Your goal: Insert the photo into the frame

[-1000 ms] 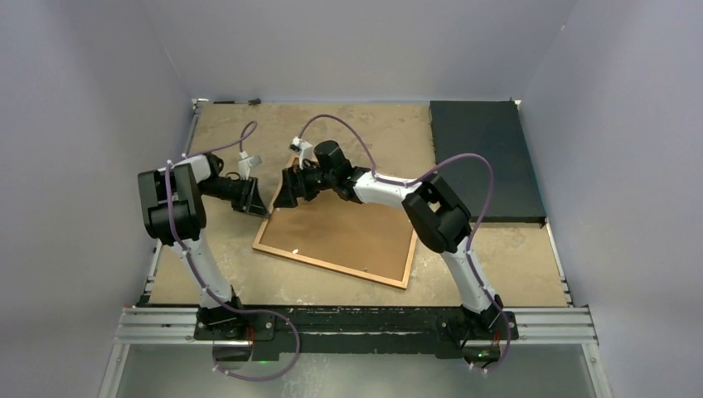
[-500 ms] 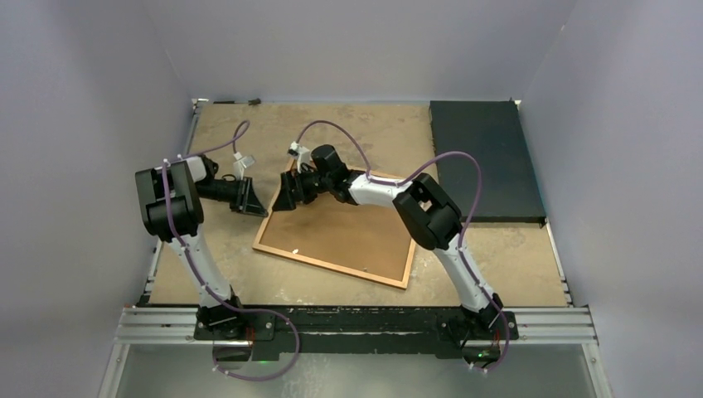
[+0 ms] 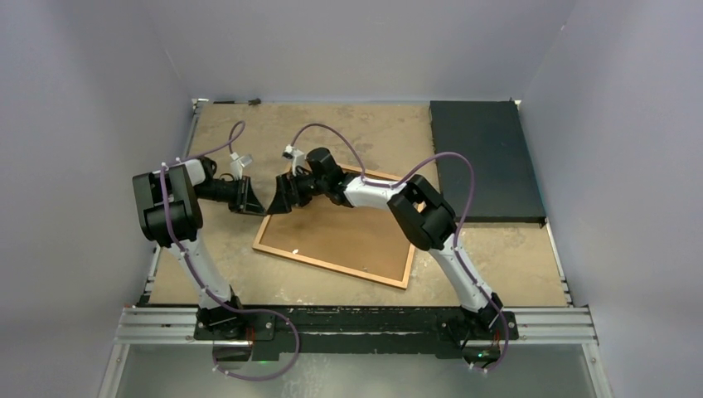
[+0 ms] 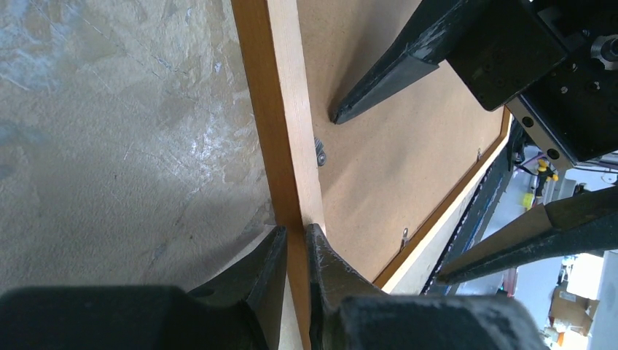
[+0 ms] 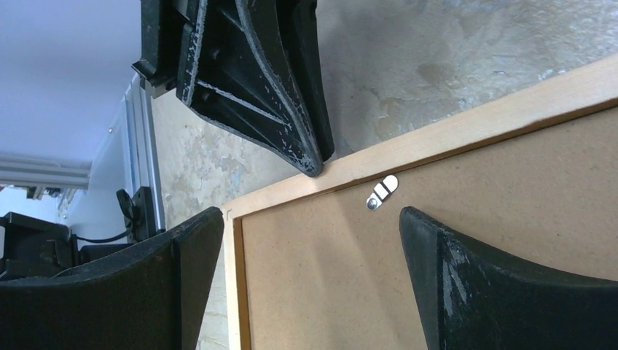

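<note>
1. Near the middle of the desk (image 3: 348,133), the frame (image 3: 336,236) lies back-up, askew to the desk's edges. The photo is not in view.
2. Left jaws are clamped on the frame's left wooden rail. Right jaws stand wide apart above a metal clip (image 5: 382,192) by that rail.
3. Step in hand, I judge: freeing the backing. Next calls for turning the clip while the frame is steadied.
4. Mottled tan surface; a dark slab (image 3: 485,157) fills the far right corner; pale walls (image 3: 356,50) surround.
</note>
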Robot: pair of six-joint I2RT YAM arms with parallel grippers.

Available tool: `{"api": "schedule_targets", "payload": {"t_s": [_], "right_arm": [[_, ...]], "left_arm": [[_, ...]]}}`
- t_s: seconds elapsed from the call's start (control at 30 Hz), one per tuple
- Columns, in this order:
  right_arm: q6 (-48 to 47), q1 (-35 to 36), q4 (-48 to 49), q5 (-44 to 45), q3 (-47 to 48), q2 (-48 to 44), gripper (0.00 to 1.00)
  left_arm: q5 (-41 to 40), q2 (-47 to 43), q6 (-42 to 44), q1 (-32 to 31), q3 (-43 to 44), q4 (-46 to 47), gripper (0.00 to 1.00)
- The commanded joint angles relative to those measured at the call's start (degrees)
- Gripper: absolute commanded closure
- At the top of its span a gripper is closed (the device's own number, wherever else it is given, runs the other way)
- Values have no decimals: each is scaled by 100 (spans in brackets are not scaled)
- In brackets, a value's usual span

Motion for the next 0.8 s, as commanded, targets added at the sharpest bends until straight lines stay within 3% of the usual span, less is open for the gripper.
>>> {"api": "schedule_targets", "payload": {"t_s": [0.0,0.77], "right_arm": [[27,78,156,-180,219,70,7],[-96,194,42,-220,381,235,8]], "left_arm": [[-230,53,127,47,-33,424,87],[-272,69,235,43,-209,473,87]]}}
